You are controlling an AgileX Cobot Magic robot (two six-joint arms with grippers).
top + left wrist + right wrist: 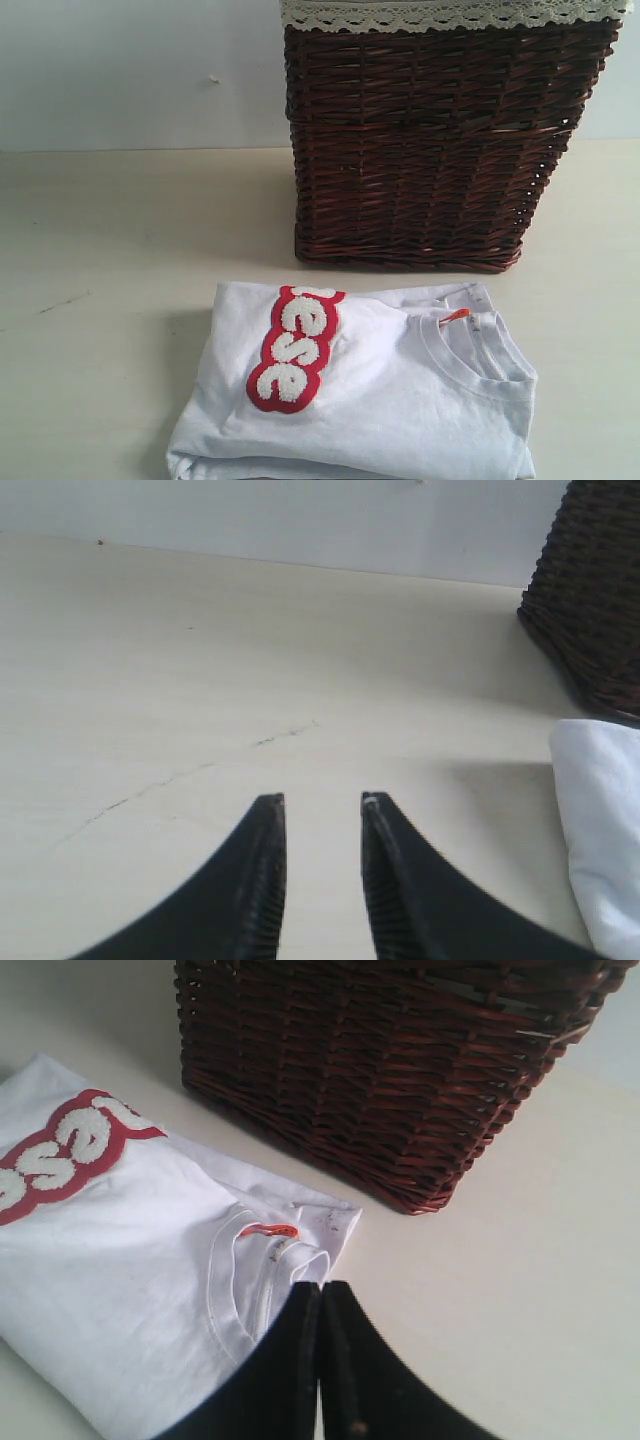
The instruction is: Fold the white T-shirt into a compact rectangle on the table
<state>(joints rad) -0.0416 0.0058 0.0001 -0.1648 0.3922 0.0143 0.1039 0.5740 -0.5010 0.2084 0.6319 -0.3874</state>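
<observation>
We see the white T-shirt (400, 400) lying folded into a rough rectangle on the counter (100, 250), in the lower middle of the exterior frame, its lower edge cut off by the frame. The red band (295, 350) with fuzzy white letters runs diagonally over its left part, and the ribbed collar (470, 368) with the small orange tag (455, 316) faces up on its right part. Just behind it, at the upper right, stands the dark wicker basket (430, 150) with a lace-edged liner (440, 14) at its rim; shirt and basket are near but apart. The left pincer (321, 800) stands partly open over bare counter, holding nothing, the shirt's edge off to one side. The right pincer (321, 1286) has its 2 fingers pressed together, nothing between them, well above the table.
</observation>
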